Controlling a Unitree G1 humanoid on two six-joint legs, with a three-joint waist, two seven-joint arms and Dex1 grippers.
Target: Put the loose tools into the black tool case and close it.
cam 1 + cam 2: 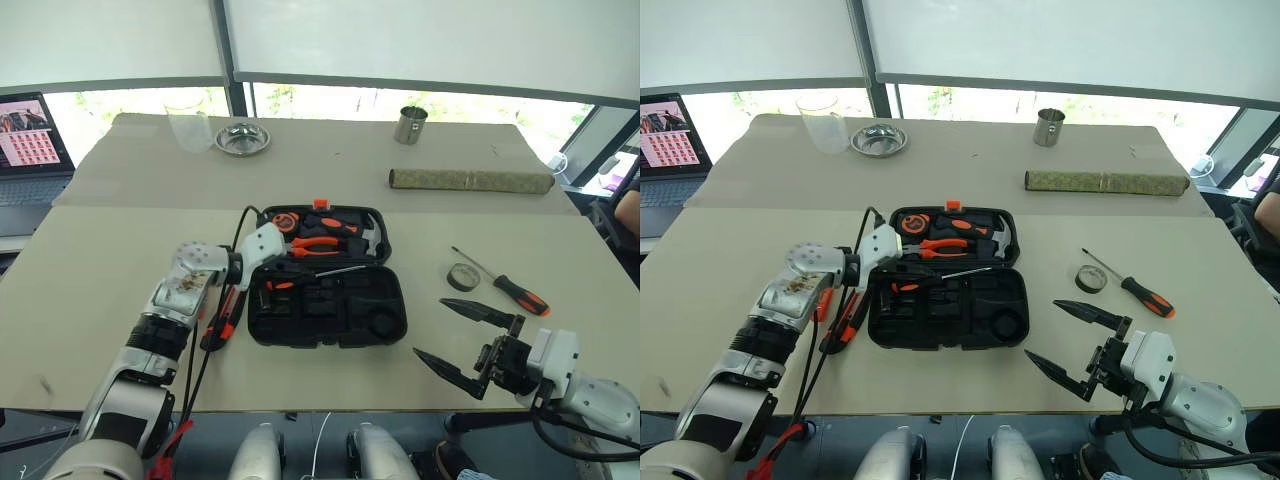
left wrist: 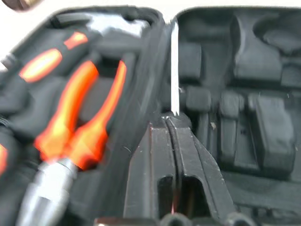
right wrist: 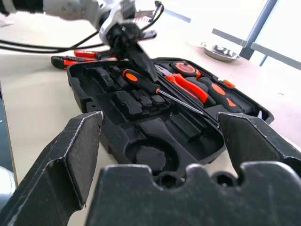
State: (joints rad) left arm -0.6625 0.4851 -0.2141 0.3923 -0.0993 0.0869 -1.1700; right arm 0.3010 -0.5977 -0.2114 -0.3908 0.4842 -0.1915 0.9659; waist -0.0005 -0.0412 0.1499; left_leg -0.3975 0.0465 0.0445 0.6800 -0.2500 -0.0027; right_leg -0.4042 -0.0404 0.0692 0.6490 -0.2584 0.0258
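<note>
Beige tabletop [image 1: 100, 300] spreads across the frame. At lower left, my left gripper [image 3: 134, 44] reaches into the black tool case [image 1: 325, 318], its fingers pressed flat together and holding nothing. Just under my wrist, the orange-black utility knife [image 1: 222, 322] and the slim orange tester screwdriver [image 1: 823, 303] lie beside the case. The case sits open at centre, one screwdriver [image 3: 146, 84] resting inside it near the hinge, its shaft angled right. Right of centre lie the small dark tape roll [image 1: 463, 276] and the second screwdriver [image 1: 503, 284], close together. At lower right, my right gripper [image 1: 462, 340] hangs spread wide, empty.
</note>
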